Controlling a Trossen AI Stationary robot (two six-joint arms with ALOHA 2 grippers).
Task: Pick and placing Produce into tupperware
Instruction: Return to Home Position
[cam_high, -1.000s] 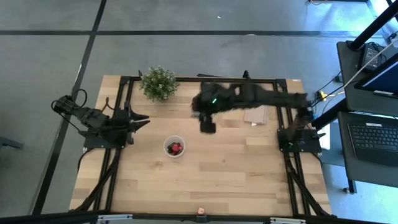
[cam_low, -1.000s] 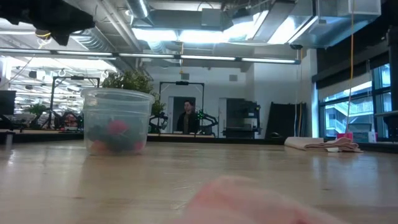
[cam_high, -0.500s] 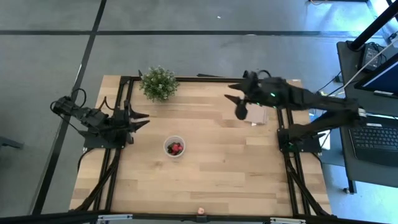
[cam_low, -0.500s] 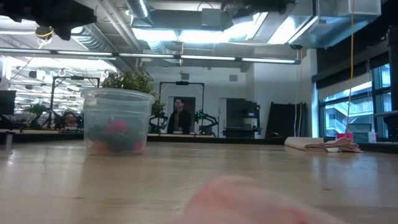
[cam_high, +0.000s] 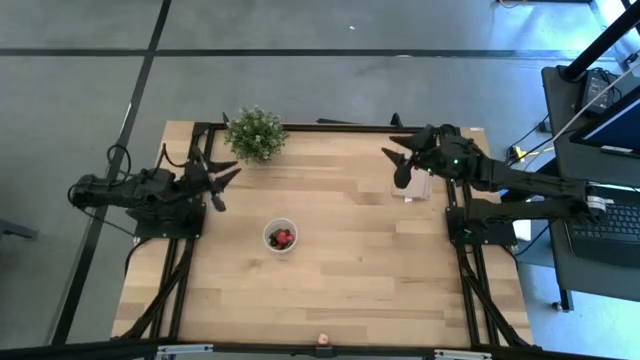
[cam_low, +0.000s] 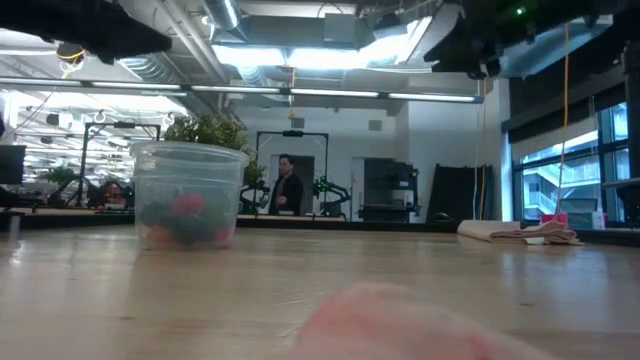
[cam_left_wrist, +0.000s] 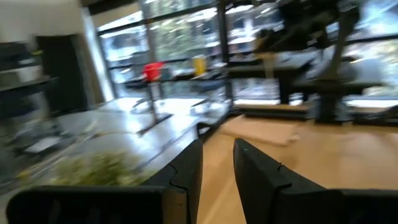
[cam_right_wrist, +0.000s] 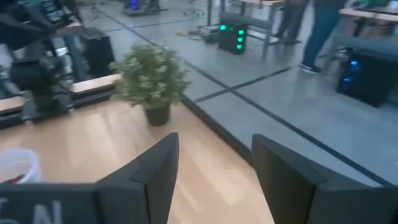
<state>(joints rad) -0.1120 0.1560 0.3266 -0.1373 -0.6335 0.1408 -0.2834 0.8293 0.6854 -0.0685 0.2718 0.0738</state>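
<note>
The tupperware (cam_high: 281, 236) is a small translucent round cup standing on its base left of the table's middle. It holds red and dark produce (cam_high: 284, 238), which also shows through its wall (cam_low: 188, 212). One more small pinkish fruit (cam_high: 322, 340) lies at the near edge and is a blur close to the low camera (cam_low: 400, 322). My left gripper (cam_high: 224, 178) hovers nearly closed over the left side, between the cup and the plant. My right gripper (cam_high: 396, 163) hovers open high over the far right, above the beige sheet. The cup's rim (cam_right_wrist: 13, 163) shows in the right wrist view.
A bushy potted plant (cam_high: 255, 133) stands at the far edge, left of centre, and shows ahead of the right gripper (cam_right_wrist: 151, 78). A flat beige sheet (cam_high: 412, 187) lies at the far right (cam_low: 520, 232). Black frame rails run along the table's sides. A person stands in the room beyond.
My right arm has drawn back from above the table's middle, near the cup, toward the far right edge and now hangs over the beige sheet. My left gripper has swung a little toward the far edge, toward the plant. The cup and the fruit have stayed put.
</note>
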